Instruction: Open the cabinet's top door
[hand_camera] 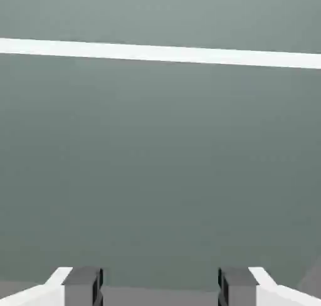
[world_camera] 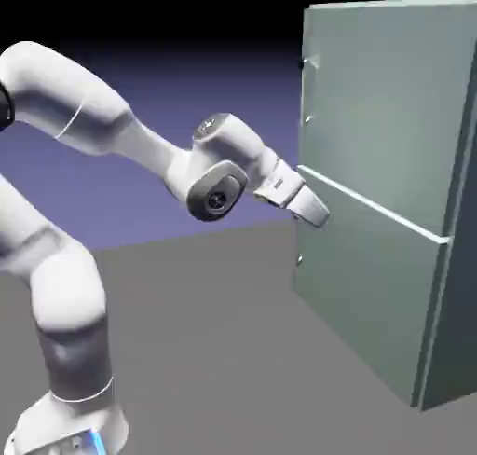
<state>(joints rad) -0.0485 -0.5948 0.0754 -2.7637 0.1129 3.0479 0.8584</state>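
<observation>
Approaching stage, nothing yet grasped: jaws [hand_camera: 160, 286] spread and empty, fingertips [hand_camera: 83, 284] facing flat grey-green panel. Gripper sits close against the cabinet [world_camera: 391, 285] front near the pale seam [world_camera: 373, 206]. Top door [world_camera: 387, 99] closed above; small handle [world_camera: 306, 64] near its edge, well above the gripper. Next move, by judgement: rise and align on that handle.
</observation>
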